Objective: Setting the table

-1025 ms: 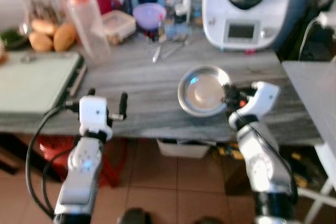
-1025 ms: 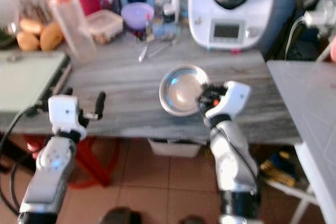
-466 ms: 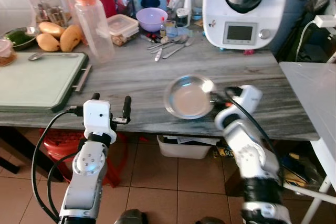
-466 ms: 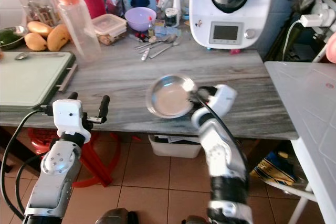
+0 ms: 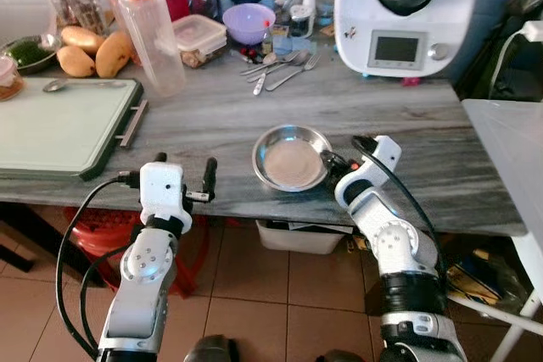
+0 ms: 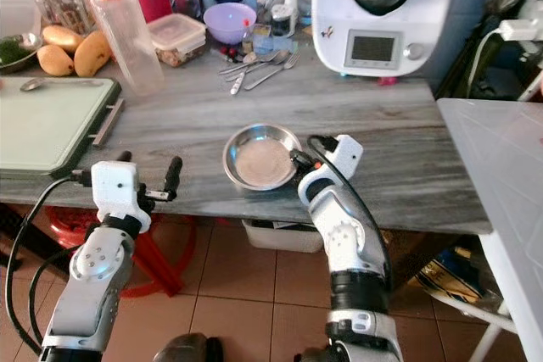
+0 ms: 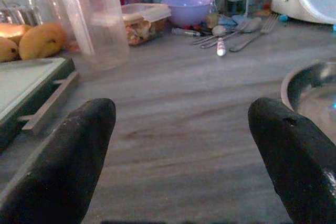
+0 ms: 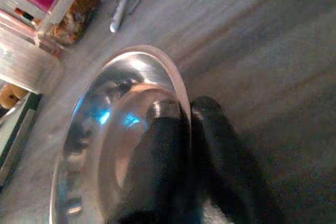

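Note:
A round steel bowl (image 5: 288, 157) sits near the front edge of the grey counter (image 5: 221, 116). My right gripper (image 5: 327, 161) is shut on the bowl's right rim; in the right wrist view one finger (image 8: 157, 166) lies inside the bowl (image 8: 105, 140) and the other outside the rim. My left gripper (image 5: 182, 164) is open at the counter's front edge, left of the bowl, holding nothing. In the left wrist view its two fingertips (image 7: 73, 150) frame bare counter, with the bowl's rim (image 7: 310, 77) beside one of them.
A green cutting board (image 5: 59, 125) lies at the left. Spoons and forks (image 5: 276, 65), a purple bowl (image 5: 248, 21), a clear bottle (image 5: 148, 31), a food box (image 5: 199, 38) and mangoes (image 5: 89, 48) stand at the back. A white kitchen machine (image 5: 407, 6) is at back right; a white table (image 5: 513, 150) adjoins.
The bowl, held in my right gripper, has shifted left and closer to the counter's front edge. The camera has moved too. My left gripper has moved a little.

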Robot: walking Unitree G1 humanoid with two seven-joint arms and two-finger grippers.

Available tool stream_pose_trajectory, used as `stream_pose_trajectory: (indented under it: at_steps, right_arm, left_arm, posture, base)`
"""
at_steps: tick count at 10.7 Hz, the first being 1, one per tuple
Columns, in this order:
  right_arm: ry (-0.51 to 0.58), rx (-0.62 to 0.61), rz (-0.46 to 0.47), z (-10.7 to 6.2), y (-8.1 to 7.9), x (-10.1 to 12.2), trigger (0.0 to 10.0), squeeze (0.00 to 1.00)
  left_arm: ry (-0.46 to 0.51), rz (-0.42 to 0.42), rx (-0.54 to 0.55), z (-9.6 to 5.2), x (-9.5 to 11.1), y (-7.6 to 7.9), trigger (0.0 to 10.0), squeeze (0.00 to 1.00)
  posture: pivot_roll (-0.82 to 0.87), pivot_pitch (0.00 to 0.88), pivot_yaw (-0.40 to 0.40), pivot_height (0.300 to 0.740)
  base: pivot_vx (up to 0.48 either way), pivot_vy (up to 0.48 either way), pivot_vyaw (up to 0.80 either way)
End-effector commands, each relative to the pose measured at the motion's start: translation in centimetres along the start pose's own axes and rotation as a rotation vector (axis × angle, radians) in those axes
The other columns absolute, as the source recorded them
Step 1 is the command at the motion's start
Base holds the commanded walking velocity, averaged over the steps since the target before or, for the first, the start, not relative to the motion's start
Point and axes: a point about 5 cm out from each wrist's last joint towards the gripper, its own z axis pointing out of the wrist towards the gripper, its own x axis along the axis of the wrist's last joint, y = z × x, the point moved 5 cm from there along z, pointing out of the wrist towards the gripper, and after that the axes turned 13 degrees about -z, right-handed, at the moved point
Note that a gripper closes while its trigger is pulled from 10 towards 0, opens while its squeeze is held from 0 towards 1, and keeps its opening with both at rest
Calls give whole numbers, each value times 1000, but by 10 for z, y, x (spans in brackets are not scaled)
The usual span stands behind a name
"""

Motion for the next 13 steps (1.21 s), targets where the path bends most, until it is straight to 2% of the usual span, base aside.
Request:
stream_pose_trajectory:
  at_steps: [1,2,3,5,7,10,11,12,13]
  right_arm:
    - [-20,-5,16,1,0,-3,10000,1000]
    - [-24,0,18,0,0,-3,10000,1000]
    - [-27,-19,-23,0,3,-3,10000,1000]
    - [4,-37,-43,-4,7,4,10000,1000]
    - [77,-50,-220,-11,11,16,10000,1000]
    - [243,-4,-513,-22,-11,42,10000,1000]
    - [316,-52,-700,-27,-12,52,10000,1000]
    - [334,-11,-744,-38,-10,50,10000,1000]
    - [351,-22,-718,-49,0,51,10000,1000]
  left_arm:
    - [-1,2,-4,1,2,1,10000,0]
    - [-6,-2,-8,1,1,2,10000,0]
    - [-10,-5,-19,2,1,4,10000,0]
    - [-5,22,-5,2,2,1,10000,0]
    - [-14,-7,-20,2,0,3,10000,0]
    - [-27,17,14,3,-3,1,10000,0]
    - [-40,19,40,4,-6,-1,10000,0]
    - [-52,-10,54,2,-8,-4,10000,0]
    - [-72,-21,60,0,-11,-5,10000,0]
  posture:
    - [38,0,22,740]
    - [36,0,22,740]
    - [32,0,21,740]
    - [31,0,19,740]
    - [26,0,18,740]
    - [17,0,20,740]
    - [16,0,20,740]
    - [14,0,16,740]
    - [8,0,13,740]
  base:
    - [0,0,0]
    - [0,0,0]
    - [0,0,0]
    - [0,0,0]
    - [0,0,0]
    - [0,0,0]
    - [0,0,0]
    - [0,0,0]
    - [0,0,0]
